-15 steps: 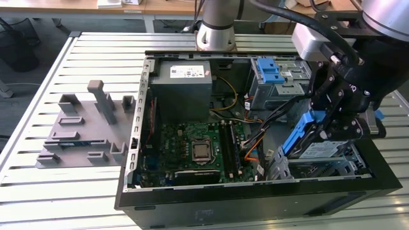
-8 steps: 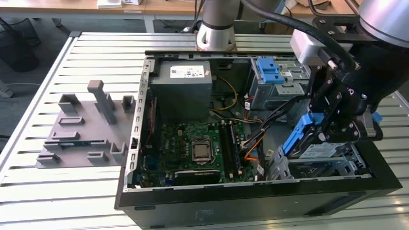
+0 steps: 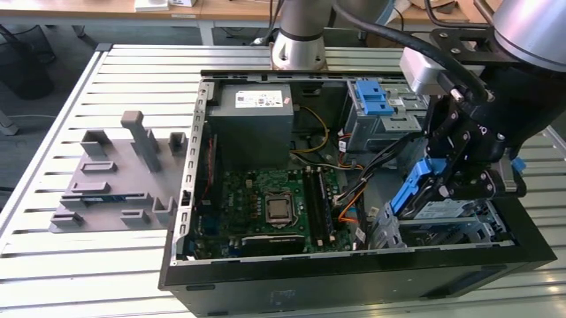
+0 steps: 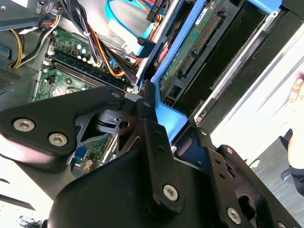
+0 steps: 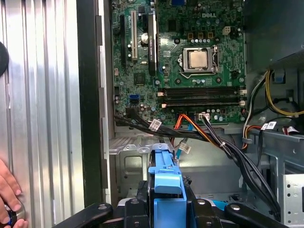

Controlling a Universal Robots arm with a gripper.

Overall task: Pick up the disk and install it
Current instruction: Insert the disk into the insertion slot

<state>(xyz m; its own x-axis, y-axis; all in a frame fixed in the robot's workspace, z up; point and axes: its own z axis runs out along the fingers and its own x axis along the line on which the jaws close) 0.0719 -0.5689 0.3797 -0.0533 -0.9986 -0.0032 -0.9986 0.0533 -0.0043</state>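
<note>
While clamped by its blue frame in the claw (image 3: 460,179), the disk (image 3: 414,189) hangs tilted at the drive cage (image 3: 389,233), at the exterior view's right of the open computer case (image 3: 190,199). Pick-up: done. Seating in cage: judged not yet complete.

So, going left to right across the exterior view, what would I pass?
Grey plastic rack → green motherboard → blue plastic bracket → the disk, gripped in the arm's fingers.

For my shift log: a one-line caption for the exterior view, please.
Gripper holding the disk at the drive cage of the open computer case.
</note>
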